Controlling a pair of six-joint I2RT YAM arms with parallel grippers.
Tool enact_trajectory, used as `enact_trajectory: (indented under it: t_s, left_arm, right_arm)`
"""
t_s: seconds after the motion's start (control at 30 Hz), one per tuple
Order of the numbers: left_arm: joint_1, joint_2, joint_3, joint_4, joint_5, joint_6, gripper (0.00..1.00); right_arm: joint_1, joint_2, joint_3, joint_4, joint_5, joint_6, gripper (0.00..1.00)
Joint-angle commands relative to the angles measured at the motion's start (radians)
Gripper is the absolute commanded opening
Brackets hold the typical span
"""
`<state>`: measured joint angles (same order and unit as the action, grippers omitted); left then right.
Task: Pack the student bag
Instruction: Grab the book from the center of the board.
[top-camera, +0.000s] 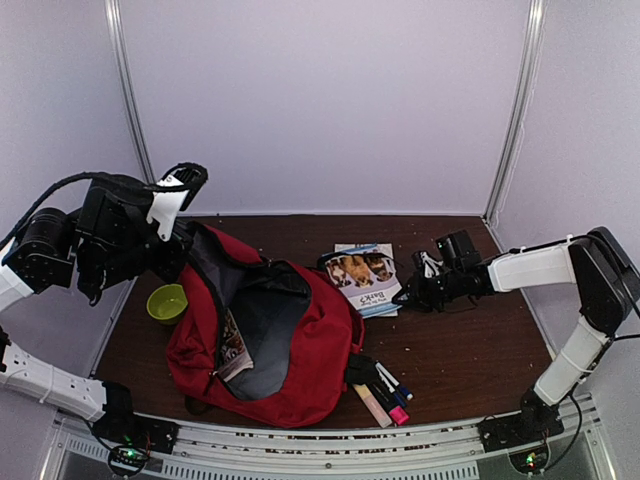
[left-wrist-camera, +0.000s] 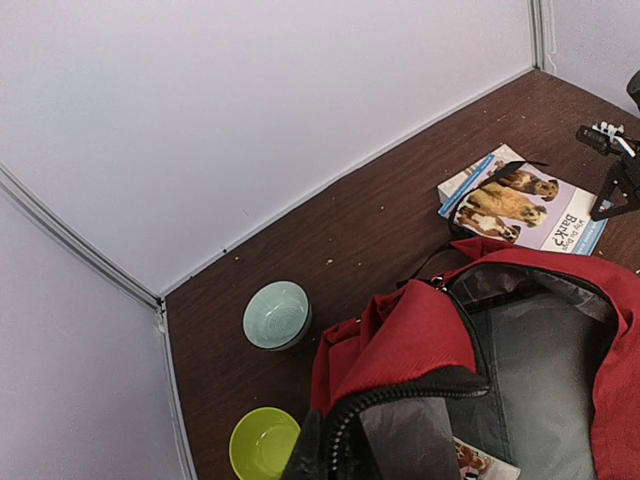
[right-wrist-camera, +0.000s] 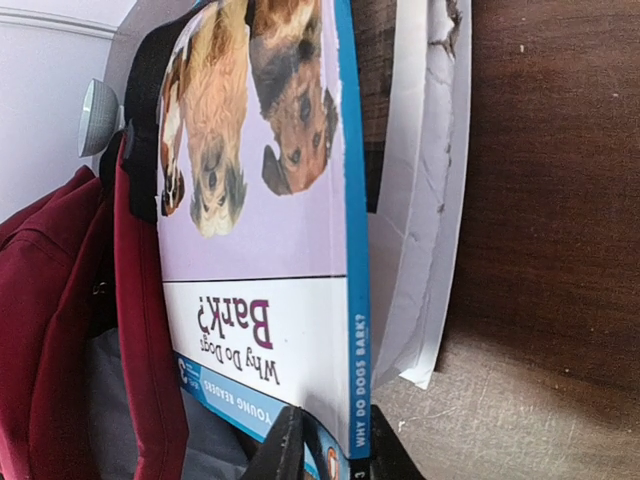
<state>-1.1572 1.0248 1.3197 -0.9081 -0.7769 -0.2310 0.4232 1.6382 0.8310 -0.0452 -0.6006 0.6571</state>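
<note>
brown table (top-camera: 480, 350): right gripper (top-camera: 407, 297) straddles the book (top-camera: 365, 275) at its edge.

Table (top-camera: 470, 340), walled at the left, far and right edges. Middle to near edge: backpack (top-camera: 310, 350), mouth gaping upward, far-left rim raised at the left gripper (top-camera: 185, 238). Left edge: green bowl (top-camera: 167, 302) just beside the backpack, with a pale bowl (left-wrist-camera: 276, 314) toward the far-left corner. Right of the backpack: book (top-camera: 365, 278), with the right gripper (top-camera: 406, 297) at its right edge. Near edge: markers (top-camera: 385, 390). Bare wood: far strip and near-right corner.
</note>
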Motion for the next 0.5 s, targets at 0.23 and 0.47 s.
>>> enact_trajectory:
  t_s: [0.23, 0.47]
  left_arm:
    - [0.007, -0.020, -0.015, 0.060, -0.002, 0.004, 0.00]
    - [0.007, -0.021, -0.019, 0.059, -0.001, 0.005, 0.00]
  right_arm:
    - [-0.031, -0.039, -0.061, -0.022, 0.104, -0.030, 0.13]
    - [-0.046, -0.084, -0.082, -0.041, 0.101, -0.033, 0.06]
